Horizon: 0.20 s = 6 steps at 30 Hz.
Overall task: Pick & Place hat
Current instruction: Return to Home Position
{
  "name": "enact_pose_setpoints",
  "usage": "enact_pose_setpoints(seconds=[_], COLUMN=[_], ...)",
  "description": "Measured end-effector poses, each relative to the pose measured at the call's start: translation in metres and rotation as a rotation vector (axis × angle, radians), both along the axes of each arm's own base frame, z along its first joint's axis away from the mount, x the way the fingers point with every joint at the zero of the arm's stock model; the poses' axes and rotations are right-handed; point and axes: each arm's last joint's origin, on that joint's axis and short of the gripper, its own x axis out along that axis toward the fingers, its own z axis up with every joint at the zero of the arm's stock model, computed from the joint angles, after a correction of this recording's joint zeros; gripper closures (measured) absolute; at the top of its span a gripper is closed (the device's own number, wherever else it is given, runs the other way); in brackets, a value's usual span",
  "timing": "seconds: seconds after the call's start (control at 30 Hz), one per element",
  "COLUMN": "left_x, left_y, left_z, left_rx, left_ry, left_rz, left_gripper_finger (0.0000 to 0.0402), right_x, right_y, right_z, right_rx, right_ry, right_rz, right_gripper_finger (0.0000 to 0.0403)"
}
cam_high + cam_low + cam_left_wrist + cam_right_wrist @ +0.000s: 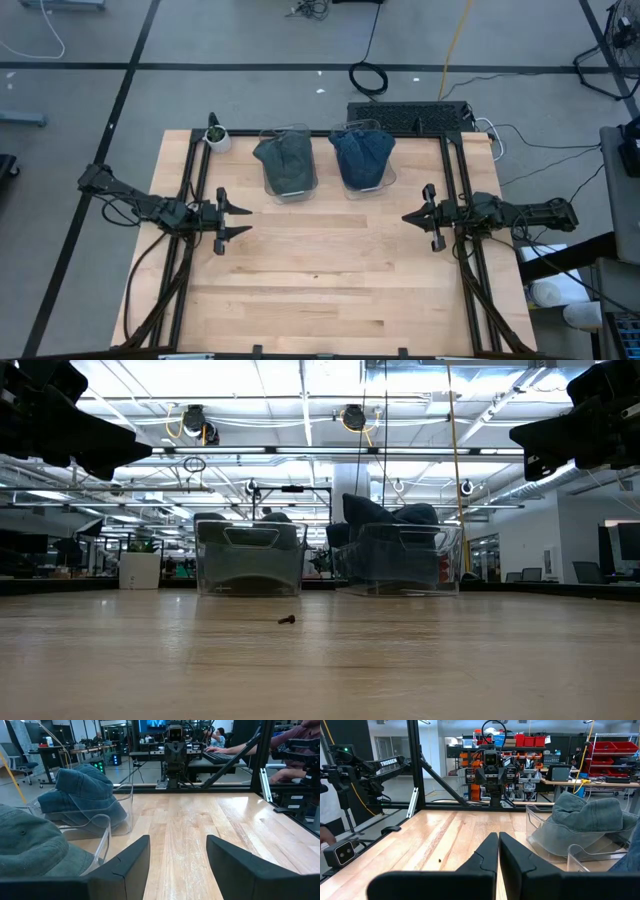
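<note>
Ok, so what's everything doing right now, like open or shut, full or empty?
Left pincer: open, holding nothing, over the table, left side.
Right pincer: shut, holding nothing, over the right side.
Left clear bin: upright, holds grey-green caps.
Right clear bin: upright, holds blue caps.
Small plant pot: upright, at the far left corner.

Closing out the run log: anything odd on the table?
Only a small dark speck, perhaps a screw, lying loose on the table in front of the left bin. Nothing else stands out.
</note>
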Motion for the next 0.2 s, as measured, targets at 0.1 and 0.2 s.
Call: enact_pose_setpoints(seconds=[0.1, 0.2], left_x=[0.0000, 0.0000], left_y=[0.0000, 0.0000], left_z=[0.0000, 0.0000], left_rx=[0.000, 0.000], left_ry=[0.000, 0.000], left_rz=[0.000, 0.000], left_gripper_finger=[0.0202, 0.0205], right_x=[0.0000, 0.0000], right_y=[0.0000, 0.0000], right_z=[0.0000, 0.0000], right_rx=[0.000, 0.000], right_ry=[0.000, 0.000], right_rz=[0.000, 0.000], right_gripper_finger=[0.0398, 0.0399])
